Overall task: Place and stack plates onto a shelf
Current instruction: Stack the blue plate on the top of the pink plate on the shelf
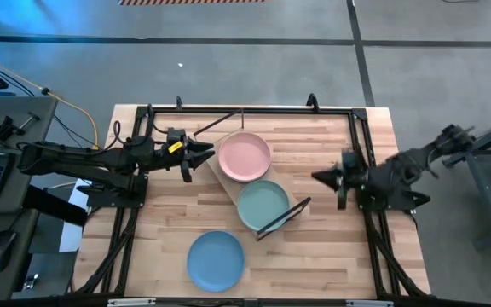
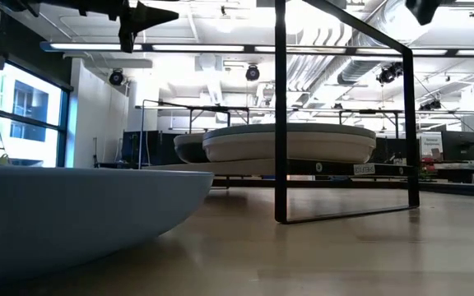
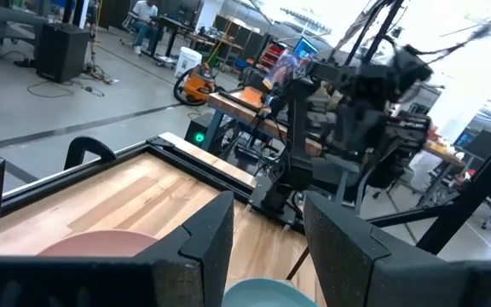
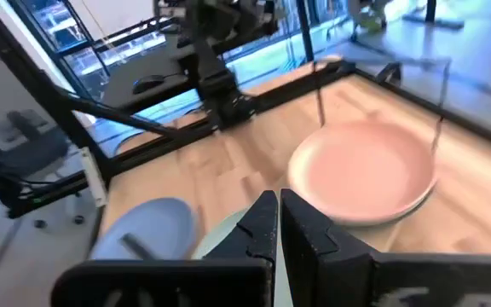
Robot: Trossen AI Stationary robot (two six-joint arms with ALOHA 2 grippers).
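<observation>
On the light wood shelf (image 1: 228, 189) at frame centre, the round pink plate (image 1: 245, 156) is set upper left of the sage green plate (image 1: 263, 205). The light blue plate (image 1: 215, 260) lies on the desk (image 1: 331, 247), lower left.

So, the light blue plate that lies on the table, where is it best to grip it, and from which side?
Probably by its raised rim. The light blue plate lies flat on the table, apart from the shelf, so only the edge gives the fingers something to close on. Its rim looks free all around. The left gripper and right gripper both hover farther back, so either could come down on the side facing its own arm.
</observation>
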